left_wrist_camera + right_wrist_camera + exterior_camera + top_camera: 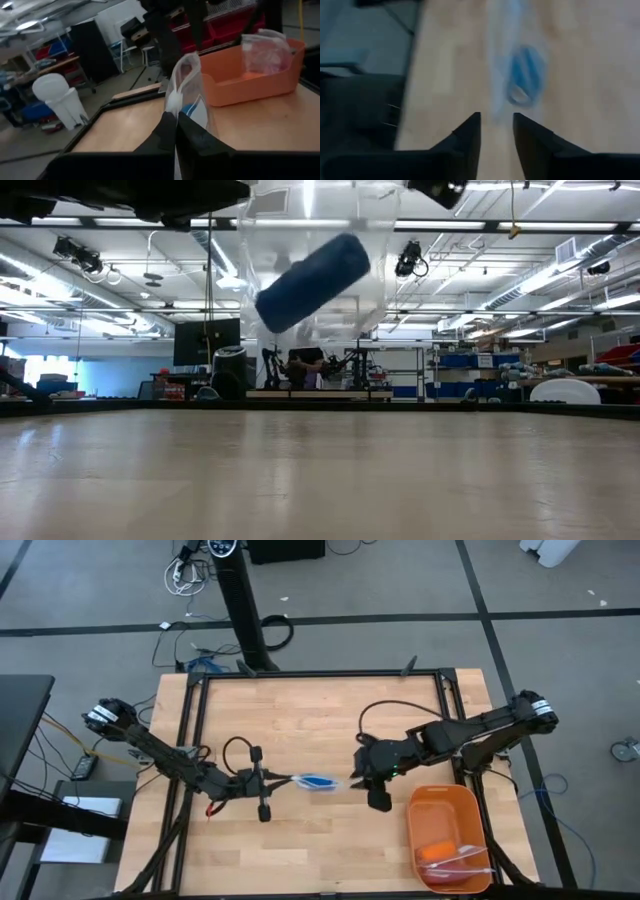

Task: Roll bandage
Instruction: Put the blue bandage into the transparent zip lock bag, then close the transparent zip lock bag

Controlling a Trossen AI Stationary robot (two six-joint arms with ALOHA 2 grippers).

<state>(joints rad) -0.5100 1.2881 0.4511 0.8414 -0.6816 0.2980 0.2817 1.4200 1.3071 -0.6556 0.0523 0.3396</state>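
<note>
Left gripper (pixel 175 131) is pinching the clear plastic bag (pixel 187 87) above mid-table; the rolled blue bandage (pixel 312 280) is hanging inside it; right gripper (pixel 496 131) is spread, just beside the bag

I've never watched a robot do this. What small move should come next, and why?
Probably the right gripper moves in to take the bag: its fingers stand open, while the left gripper is shut on the clear bag, which hangs above the table with the rolled blue bandage inside.

My arms are black and jointed, each ending in two dark tapered fingers (pixel 470 131). Black cables loop off my wrists, and pale bands ring my shoulder ends.
</note>
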